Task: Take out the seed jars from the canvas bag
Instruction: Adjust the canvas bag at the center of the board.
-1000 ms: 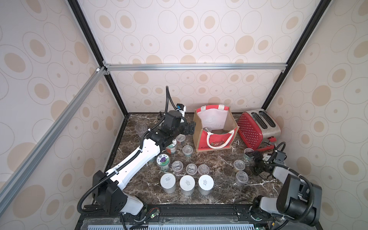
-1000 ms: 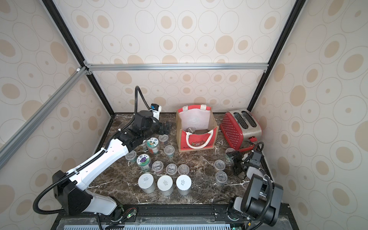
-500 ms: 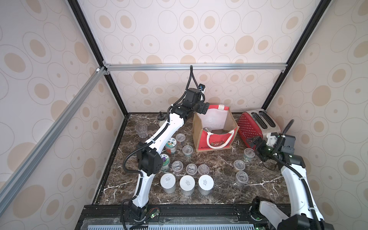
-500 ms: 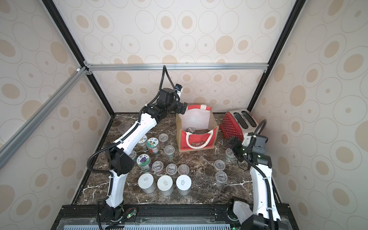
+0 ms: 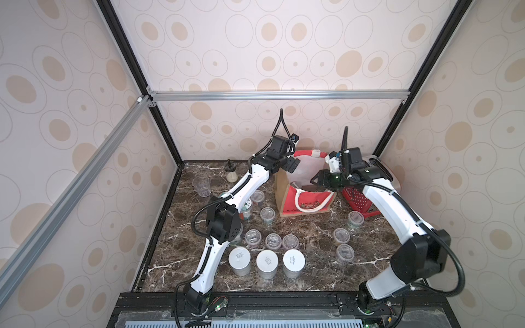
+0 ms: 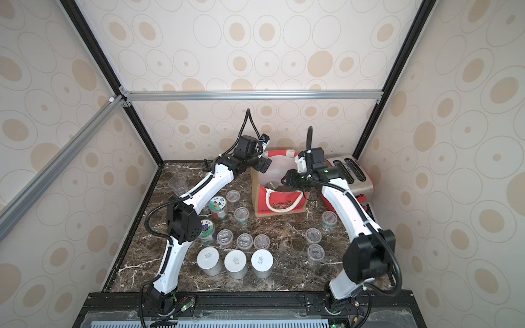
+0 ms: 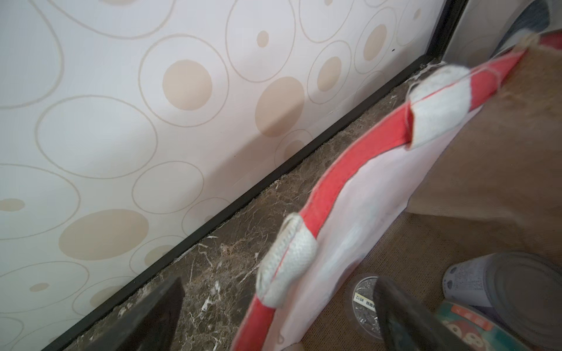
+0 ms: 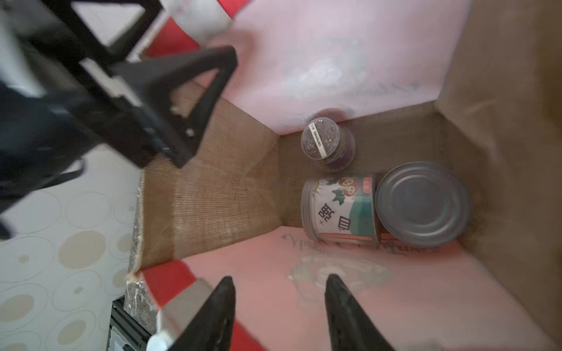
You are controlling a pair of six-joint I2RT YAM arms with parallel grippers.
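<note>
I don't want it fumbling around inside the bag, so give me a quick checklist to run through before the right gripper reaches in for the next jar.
1. Bag upright with its mouth open: ok, the canvas bag stands open.
2. Bag steadied: not ok, the left gripper straddles the rim with its jaws open.
3. Picking gripper free: ok, the right gripper is half open and empty above the mouth.
4. Upright target: ok, the small clear-lidded jar stands on the bag floor.
5. The picture-label jar upright: not ok, it lies on its side.
6. The grey-ended container is a seed jar: cannot tell.
</note>
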